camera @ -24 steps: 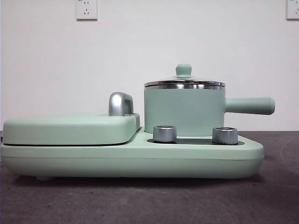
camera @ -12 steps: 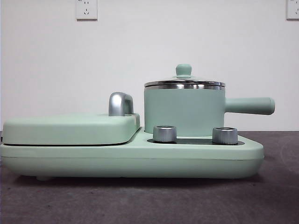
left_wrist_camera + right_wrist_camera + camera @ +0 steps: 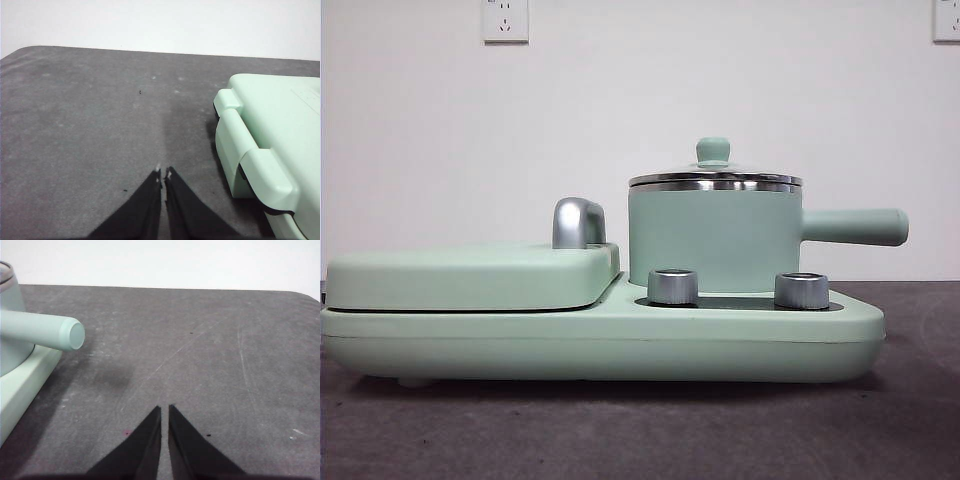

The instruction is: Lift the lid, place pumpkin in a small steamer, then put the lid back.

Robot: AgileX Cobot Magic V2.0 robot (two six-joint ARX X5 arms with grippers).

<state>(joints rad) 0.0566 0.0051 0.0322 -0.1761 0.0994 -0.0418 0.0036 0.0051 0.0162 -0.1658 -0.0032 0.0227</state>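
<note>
The small steamer (image 3: 713, 238), a mint-green pot with a long side handle (image 3: 855, 226), stands on the right half of the appliance base. The lid (image 3: 714, 176) sits shut on it, its mint knob on top. In the right wrist view the steamer's handle (image 3: 42, 333) points toward my right gripper (image 3: 164, 408), which is shut over bare table beside the base. My left gripper (image 3: 163, 173) is shut above the table on the other side, next to the flat cover's end (image 3: 270, 145). The pumpkin is out of view. Neither gripper shows in the front view.
The wide mint-green appliance base (image 3: 600, 340) carries two silver knobs (image 3: 672, 287) at its front and a flat rectangular cover (image 3: 470, 275) with a chrome handle (image 3: 577, 222) on its left half. Dark grey table surface (image 3: 210, 355) stretches on both sides. A white wall stands behind.
</note>
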